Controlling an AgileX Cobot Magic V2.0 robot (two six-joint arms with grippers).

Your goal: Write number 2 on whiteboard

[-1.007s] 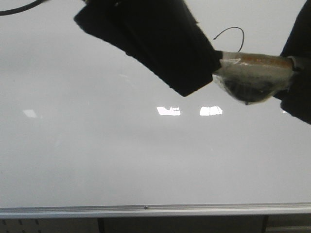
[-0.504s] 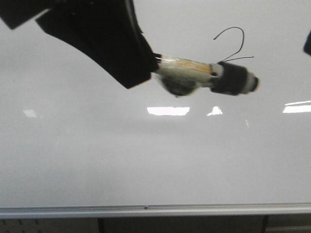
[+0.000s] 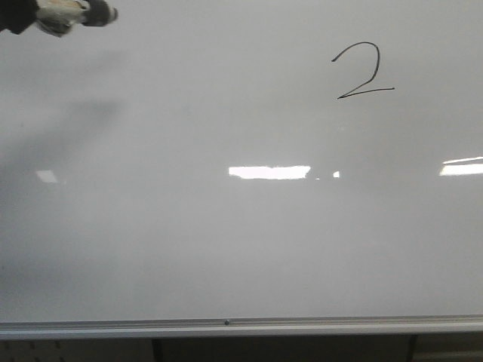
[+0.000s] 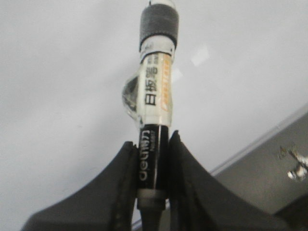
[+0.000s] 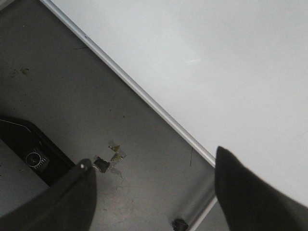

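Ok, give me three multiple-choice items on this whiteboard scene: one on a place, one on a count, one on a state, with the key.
1. Where on the whiteboard is the number 2, in the front view?
A. upper right
B. lower left
C. on the metal rail

2. How many digits are written on the board?
A. none
B. one
C. three

3. What are the left gripper and right gripper doing?
A. both open
B. left shut on the marker, right open
C. right shut on the marker

Key: 1 A, the digit sits high and right of centre. 2 B, only a single black 2 shows. 3 B, the left fingers clamp the marker's barrel; the right fingers stand wide apart, empty.
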